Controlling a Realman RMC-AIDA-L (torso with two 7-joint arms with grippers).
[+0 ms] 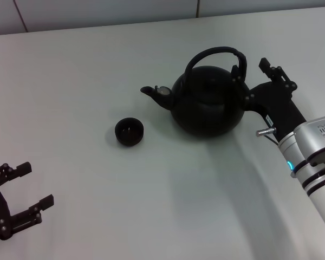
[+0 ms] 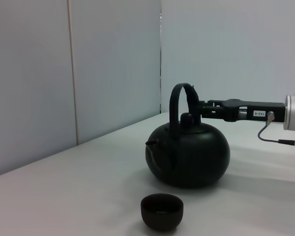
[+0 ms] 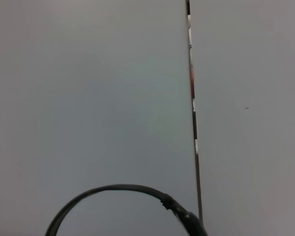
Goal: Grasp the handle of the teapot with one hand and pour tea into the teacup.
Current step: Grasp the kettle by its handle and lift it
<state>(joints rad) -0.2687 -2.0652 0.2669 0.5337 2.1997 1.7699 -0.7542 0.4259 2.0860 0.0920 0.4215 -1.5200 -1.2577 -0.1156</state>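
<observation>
Lab-like test bay, bare white table (image 1: 70, 81), plain partition panels (image 2: 113, 64)

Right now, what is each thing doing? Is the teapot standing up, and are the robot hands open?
teapot: upright on the table, lid on.
handle: arched up; right gripper at its side.
teacup: upright, beside the spout, apart from it.
left gripper: open, parked away from both.

The right arm reaches forward from the robot's right side, its gripper (image 1: 253, 73) level with the handle (image 1: 216, 56) of the teapot (image 1: 207, 100), at the handle's thicker side. The left gripper (image 1: 28, 187) rests low, well apart from the teapot, fingers spread wide.
</observation>
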